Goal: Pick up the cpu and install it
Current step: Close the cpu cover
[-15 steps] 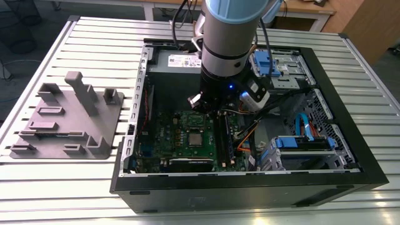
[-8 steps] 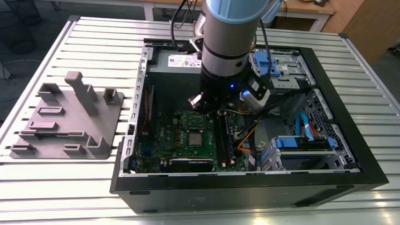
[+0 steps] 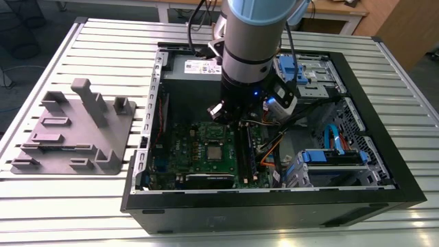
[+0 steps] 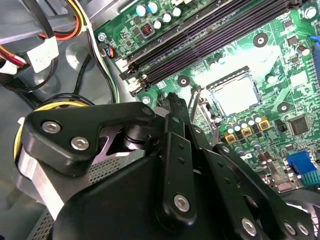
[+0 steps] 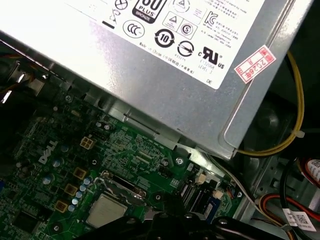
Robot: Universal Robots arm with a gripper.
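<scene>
**Desk:** What have you got on screen?

**Me:** Biggest first: the slatted table (image 3: 82, 216), with the open computer case (image 3: 274, 211) toward its edge at the exterior view's right. The grey tray (image 3: 69, 139) lies by the opposite edge, close beside the case. My arm (image 3: 254, 36) reaches down into the case, over the motherboard (image 3: 199, 167).

**Desk:** And the claw?

**Me:** The claw (image 4: 172, 102) hangs low over the board, near the socket. It stands fully shut. It has no hold of the chip.

**Desk:** So where is the chip?

**Me:** The cpu (image 4: 235, 95) lies in its socket near the middle of the motherboard, silver top up. I judge the socket frame (image 5: 120, 184) is raised beside it, not clamped down.

**Desk:** Risks?

**Me:** If the cpu sits slightly askew, any press on it could bend the contacts. The claw is close enough to knock the raised frame. The cable bundle (image 4: 70, 32) beside the wrist could snag if I swing.
</scene>
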